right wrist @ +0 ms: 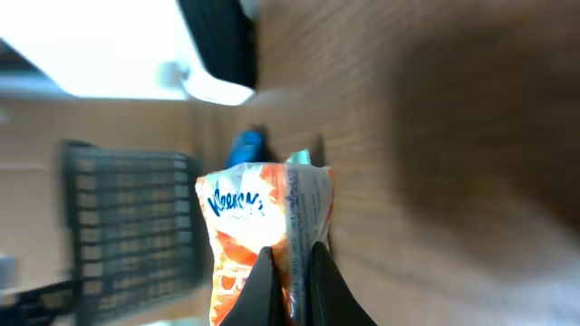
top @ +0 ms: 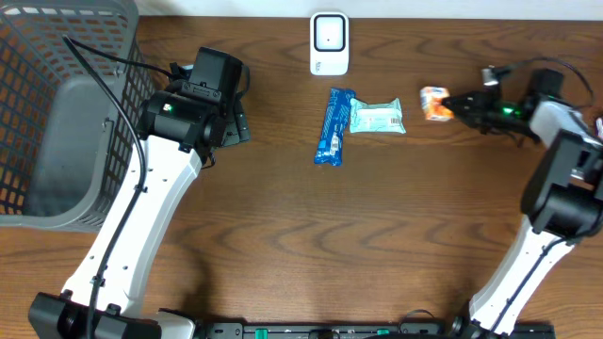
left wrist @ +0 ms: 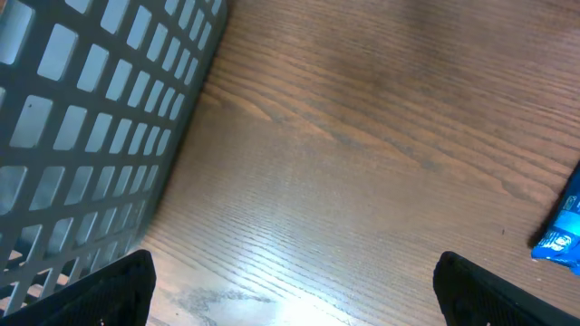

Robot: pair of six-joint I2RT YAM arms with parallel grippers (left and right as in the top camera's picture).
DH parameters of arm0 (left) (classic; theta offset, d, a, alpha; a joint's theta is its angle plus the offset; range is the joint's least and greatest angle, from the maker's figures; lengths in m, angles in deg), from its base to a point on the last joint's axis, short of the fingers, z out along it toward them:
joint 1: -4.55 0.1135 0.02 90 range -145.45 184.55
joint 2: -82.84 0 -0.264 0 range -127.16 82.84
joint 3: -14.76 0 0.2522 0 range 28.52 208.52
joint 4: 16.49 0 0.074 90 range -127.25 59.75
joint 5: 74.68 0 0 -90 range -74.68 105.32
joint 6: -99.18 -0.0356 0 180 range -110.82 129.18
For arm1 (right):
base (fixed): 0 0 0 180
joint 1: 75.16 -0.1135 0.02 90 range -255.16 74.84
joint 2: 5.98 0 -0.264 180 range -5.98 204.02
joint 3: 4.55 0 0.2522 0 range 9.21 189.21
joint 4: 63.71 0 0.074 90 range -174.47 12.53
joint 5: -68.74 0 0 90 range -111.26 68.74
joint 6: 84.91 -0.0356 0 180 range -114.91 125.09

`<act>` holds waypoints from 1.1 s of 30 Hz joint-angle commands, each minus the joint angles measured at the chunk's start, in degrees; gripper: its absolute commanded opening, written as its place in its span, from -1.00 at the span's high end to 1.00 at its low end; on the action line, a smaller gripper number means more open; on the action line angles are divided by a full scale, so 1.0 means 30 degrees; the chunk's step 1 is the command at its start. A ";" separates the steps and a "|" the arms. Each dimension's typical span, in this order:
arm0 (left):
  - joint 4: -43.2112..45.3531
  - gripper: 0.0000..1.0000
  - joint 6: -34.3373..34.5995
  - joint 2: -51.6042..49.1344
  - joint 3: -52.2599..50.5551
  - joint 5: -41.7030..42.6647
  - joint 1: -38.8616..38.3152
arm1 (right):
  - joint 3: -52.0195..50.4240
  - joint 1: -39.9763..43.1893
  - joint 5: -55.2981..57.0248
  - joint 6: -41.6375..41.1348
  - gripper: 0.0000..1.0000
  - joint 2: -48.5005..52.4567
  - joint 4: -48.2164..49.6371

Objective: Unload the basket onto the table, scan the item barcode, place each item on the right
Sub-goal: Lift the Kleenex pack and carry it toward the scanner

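- Right tool (top: 451,104) is pinched shut on the orange packet (top: 434,103). The wrist view shows the fingers (right wrist: 319,288) nipping its lower edge, with the printed face towards the camera.
- Orange packet sits at the far right of the tabletop (top: 377,226), right of the white scanner (top: 329,42) and nearer the front. Cannot tell whether it touches the wood.
- Left tool (left wrist: 294,292) is spread wide and holds nothing, with only bare wood between the fingers. It hangs just beside the grey basket (top: 57,113).
- Mid-table there is a blue packet (top: 334,125), and a pale green packet (top: 377,118) touches its right side. Both lie below the scanner.
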 commanded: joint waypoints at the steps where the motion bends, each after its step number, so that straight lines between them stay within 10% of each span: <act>1: -0.0051 -0.95 0.0168 -0.0036 0.0029 -0.0124 0.0044 | 0.0036 0.0568 -0.3293 -0.0138 0.97 0.0219 -0.0758; 22: -0.0051 -0.96 0.0168 -0.0036 0.0029 -0.0124 0.0044 | 0.0029 -0.2798 -0.6914 0.4852 0.98 0.0219 -0.2922; 33: -0.0051 -0.96 0.0168 -0.0036 0.0029 -0.0124 0.0044 | 0.0029 -0.5697 -0.6914 -0.0240 0.98 0.0219 0.0226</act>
